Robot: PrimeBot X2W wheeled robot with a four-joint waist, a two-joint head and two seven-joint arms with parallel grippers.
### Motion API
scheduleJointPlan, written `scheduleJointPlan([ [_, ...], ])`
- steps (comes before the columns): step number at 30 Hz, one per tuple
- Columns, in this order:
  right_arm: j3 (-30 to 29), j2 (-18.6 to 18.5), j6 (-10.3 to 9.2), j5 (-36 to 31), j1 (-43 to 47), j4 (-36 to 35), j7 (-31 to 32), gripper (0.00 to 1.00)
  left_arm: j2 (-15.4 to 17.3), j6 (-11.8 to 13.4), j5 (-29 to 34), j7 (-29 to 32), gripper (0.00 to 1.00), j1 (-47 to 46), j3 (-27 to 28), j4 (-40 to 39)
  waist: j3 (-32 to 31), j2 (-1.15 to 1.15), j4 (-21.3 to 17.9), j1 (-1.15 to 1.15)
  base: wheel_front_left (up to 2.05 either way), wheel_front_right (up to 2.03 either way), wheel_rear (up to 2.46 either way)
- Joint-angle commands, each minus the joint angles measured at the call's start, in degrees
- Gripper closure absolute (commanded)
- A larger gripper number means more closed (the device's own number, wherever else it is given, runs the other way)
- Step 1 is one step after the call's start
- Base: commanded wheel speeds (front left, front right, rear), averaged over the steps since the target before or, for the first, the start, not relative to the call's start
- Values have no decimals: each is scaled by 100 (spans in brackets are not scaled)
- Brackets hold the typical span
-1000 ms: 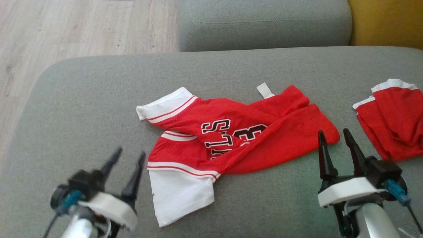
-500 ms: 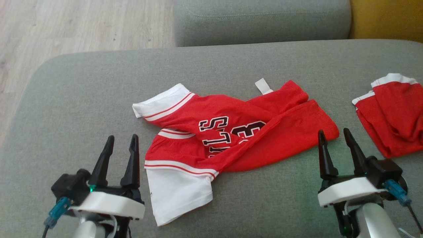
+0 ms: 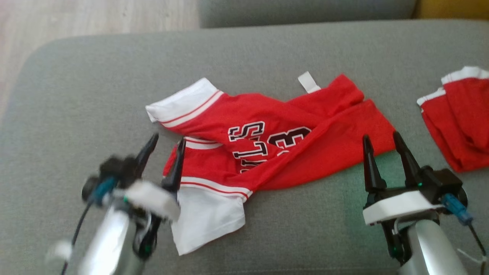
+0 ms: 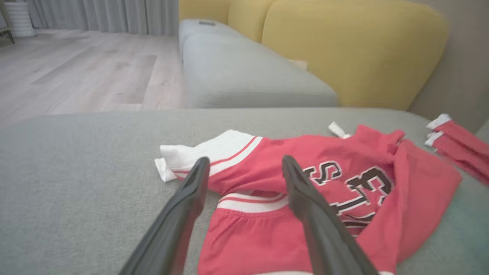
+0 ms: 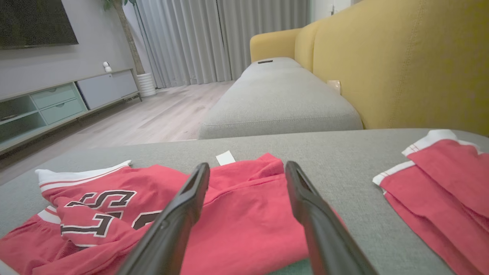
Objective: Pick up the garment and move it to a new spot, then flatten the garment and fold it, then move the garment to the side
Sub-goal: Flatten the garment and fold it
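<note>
A crumpled red-and-white basketball jersey lies mid-frame on a grey sofa seat. At lower left, the left gripper is spread wide and empty at the jersey's left edge. At lower right, the right gripper is equally wide and empty by its red hem. A second red garment lies at the right edge.

We see the left end effector and the right end effector built alike: two long black fingers tapering to points, set in a black block above a white moulded collar. A blue-green connector juts from the side, trailing a thin dark cable. Each forearm is smooth silvery grey, and we catch a small green light under the right collar.
</note>
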Motion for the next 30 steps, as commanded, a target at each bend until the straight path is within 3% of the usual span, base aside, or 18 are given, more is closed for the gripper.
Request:
scheduleJointPlan([
  [1, 154, -12, -5, -4, -262, -192, -51, 0, 204, -26, 52, 122, 0, -645, 9, 64, 228, 0, -132, -1, 0, 0, 0],
  [11, 193, -12, -5, 40, -497, -185, -58, 0, 716, -36, -573, 1262, 0, -2449, -1327, 1388, 843, 0, -562, -1, 0, 0, 0],
  [22, 314, -12, -5, 190, -656, -278, -61, 0, 1232, -37, -1171, 1875, 0, -3406, -2425, 2361, 1164, 0, -919, -1, 0, 0, 0],
  [23, 317, -12, -5, 198, -661, -283, -61, 0, 1265, -37, -1234, 1903, 51, -3453, -2527, 2401, 1174, 0, -939, -1, 0, 0, 0],
  [24, 315, -12, -5, 207, -666, -288, -61, 0, 1306, -37, -1285, 1901, 71, -3503, -2642, 2414, 1183, 0, -959, -1, 0, 0, 0],
  [25, 313, -12, -5, 215, -669, -294, -61, 0, 1346, -37, -1357, 1890, 100, -3554, -2720, 2433, 1188, 0, -975, -1, 0, 0, 0],
  [30, 316, -12, -5, 233, -684, -313, -62, 0, 1577, -37, -1468, 1554, 100, -3941, -2885, 2581, 1214, 0, -1040, -1, 0, 0, 0],
])
